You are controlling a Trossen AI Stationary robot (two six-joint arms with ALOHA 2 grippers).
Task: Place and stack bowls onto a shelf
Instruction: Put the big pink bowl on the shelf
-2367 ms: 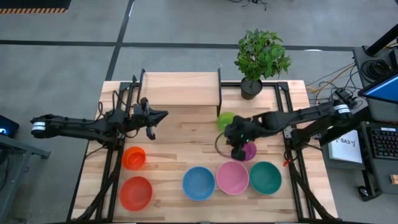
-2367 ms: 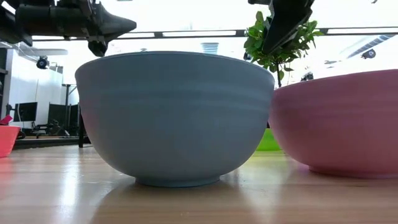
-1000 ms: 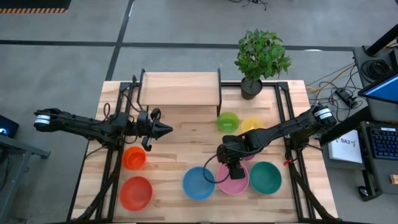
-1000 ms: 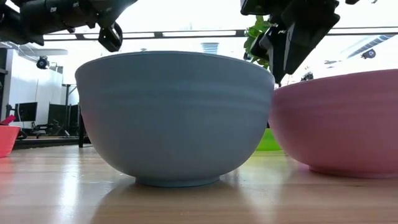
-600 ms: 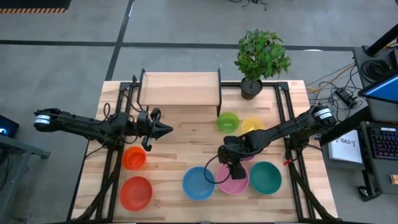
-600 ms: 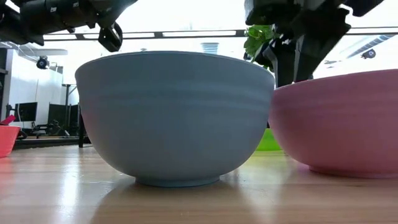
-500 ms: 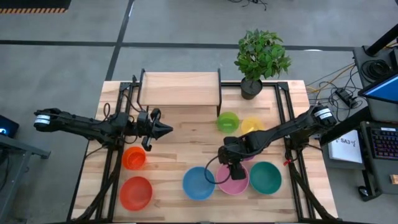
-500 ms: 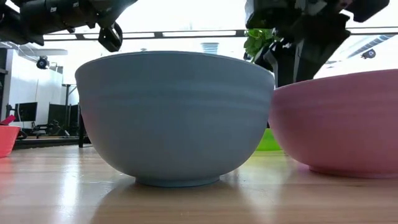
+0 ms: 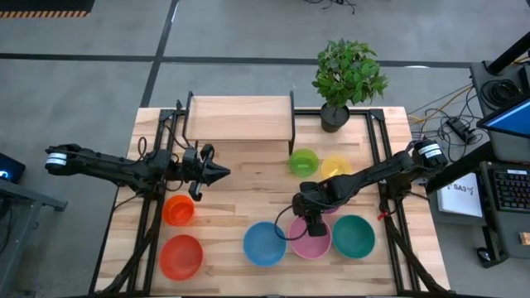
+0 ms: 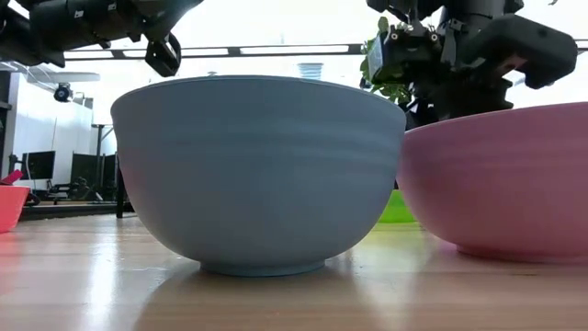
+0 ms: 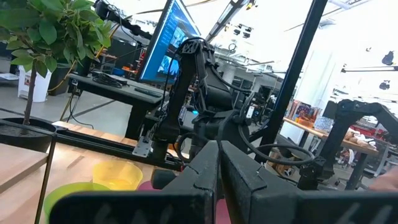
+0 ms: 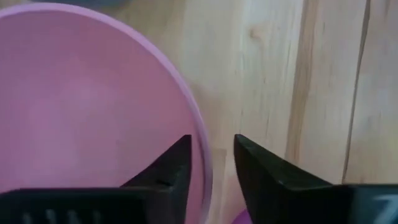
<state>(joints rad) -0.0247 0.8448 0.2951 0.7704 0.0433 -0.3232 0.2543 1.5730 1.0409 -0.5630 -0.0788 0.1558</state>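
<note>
The right gripper [image 12: 211, 155] has dropped from above the purple bowl onto the pink bowl [image 9: 310, 237], and its jaws, narrowing, now straddle the rim without yet clamping: a lift toward the shelf [image 9: 240, 117] looks next. The bowl sits upright, mouth up, round, with no long axis, in the near row between blue and teal. The left gripper [image 9: 217, 173] waits, jaws together, mid-tabletop.

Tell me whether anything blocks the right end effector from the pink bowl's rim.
Nothing visible does. The right end effector already straddles the pink bowl at its rim, one finger inside and one outside, jaws not yet closed on it.
</note>
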